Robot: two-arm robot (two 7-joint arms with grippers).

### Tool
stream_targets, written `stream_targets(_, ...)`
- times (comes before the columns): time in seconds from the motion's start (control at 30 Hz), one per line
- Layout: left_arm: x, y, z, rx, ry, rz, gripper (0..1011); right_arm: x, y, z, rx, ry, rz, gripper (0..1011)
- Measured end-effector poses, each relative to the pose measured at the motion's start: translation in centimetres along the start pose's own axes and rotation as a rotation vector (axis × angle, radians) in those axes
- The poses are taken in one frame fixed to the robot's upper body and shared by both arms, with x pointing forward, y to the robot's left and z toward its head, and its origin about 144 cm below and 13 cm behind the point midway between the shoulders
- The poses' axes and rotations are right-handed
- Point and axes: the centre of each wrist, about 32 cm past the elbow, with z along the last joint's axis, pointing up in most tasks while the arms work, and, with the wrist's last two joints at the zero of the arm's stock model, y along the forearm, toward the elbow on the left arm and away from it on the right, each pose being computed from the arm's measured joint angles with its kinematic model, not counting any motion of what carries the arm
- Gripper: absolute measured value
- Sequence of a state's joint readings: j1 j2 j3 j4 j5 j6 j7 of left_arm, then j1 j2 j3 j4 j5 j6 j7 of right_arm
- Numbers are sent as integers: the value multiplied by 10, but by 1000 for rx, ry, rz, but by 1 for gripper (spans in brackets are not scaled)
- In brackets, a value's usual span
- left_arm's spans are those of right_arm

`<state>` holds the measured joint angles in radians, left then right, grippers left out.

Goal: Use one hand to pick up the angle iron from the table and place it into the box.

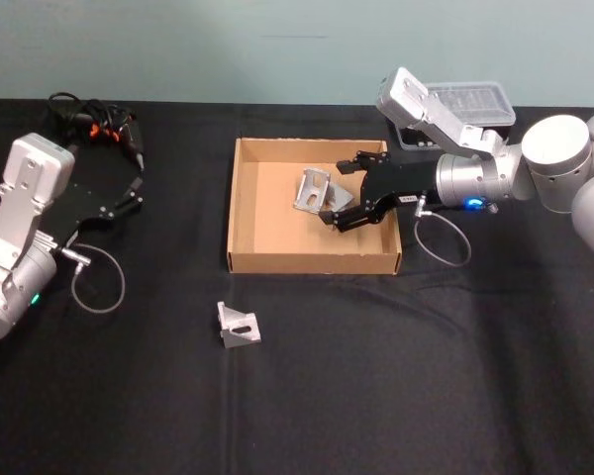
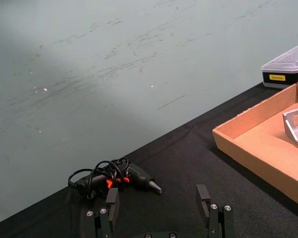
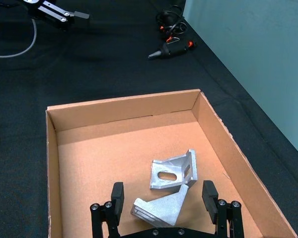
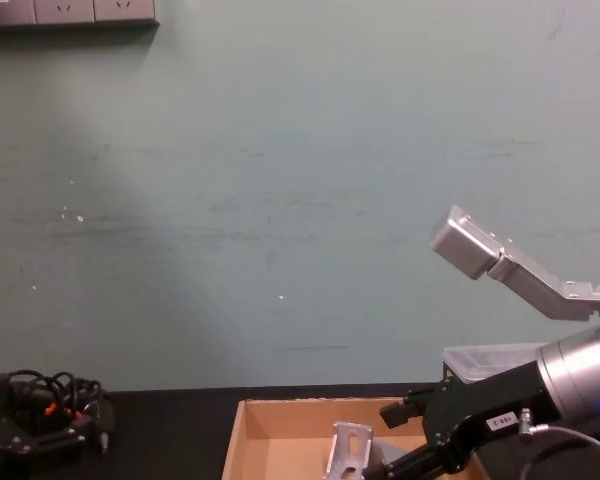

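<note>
Where the right tool (image 3: 163,189) gapes, the box (image 3: 124,106) holds two angle irons (image 3: 171,171).

The shallow tan box (image 1: 312,263) sits on the black table (image 1: 376,396). Inside, near its middle, one silver angle iron (image 3: 171,171) stands upright. A second iron (image 3: 161,208) lies between the right gripper's (image 3: 163,189) spread fingers. A third iron (image 1: 239,325) lies on the table near the box's front wall.

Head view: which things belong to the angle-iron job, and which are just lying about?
Job: angle iron on the table; box with two angle irons inside; right hand, open over the box.
Lying about: corded tool; clear-lidded plastic case; left hand, parked at the left.
</note>
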<state>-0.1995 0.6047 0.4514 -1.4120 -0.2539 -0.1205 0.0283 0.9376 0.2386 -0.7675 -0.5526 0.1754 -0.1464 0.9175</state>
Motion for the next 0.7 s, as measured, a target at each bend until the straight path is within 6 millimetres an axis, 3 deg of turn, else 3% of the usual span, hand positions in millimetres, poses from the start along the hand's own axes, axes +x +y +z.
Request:
stream_targets(0.43,0,0,0,0,0,0,1011,0,-1,0,2,1,0,1004)
stream_targets(0.7,0,0,0,0,0,0,1011,-1,-18,7,106,-52,-24,1004)
